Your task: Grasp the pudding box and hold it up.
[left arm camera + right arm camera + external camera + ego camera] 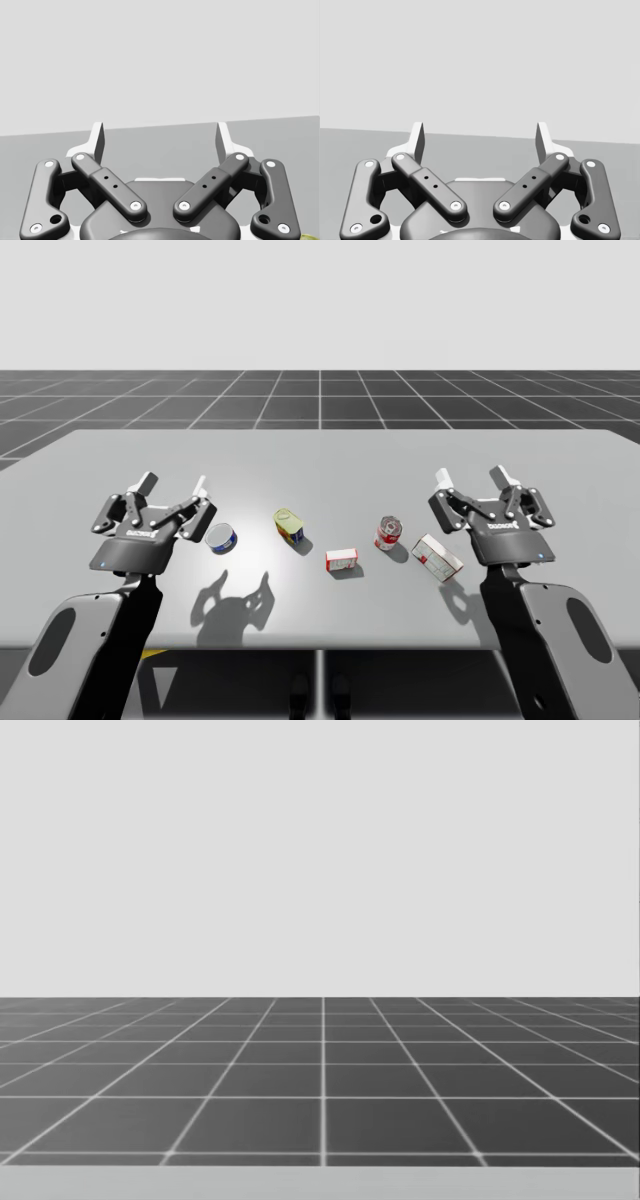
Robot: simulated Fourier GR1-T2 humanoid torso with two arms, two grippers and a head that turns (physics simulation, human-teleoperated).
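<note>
Grey tabletop (320, 460) with a dark grid floor (320, 395) behind it, and honestly nothing has started yet. The robot's left hand (173, 485) and right hand (472, 478) both hover over the near corners, fingers spread wide, gripping nothing. My guess is that the pudding box (437, 557) is the flat whitish one lying just beside the right hand, with a red can (389, 533) next to it. A small red-and-white box (341, 559) sits mid-table, plus a yellow can (290, 525) and a blue can (221, 537) over by the left hand. So the reach, the grasp and the lift are all left to do.
</note>
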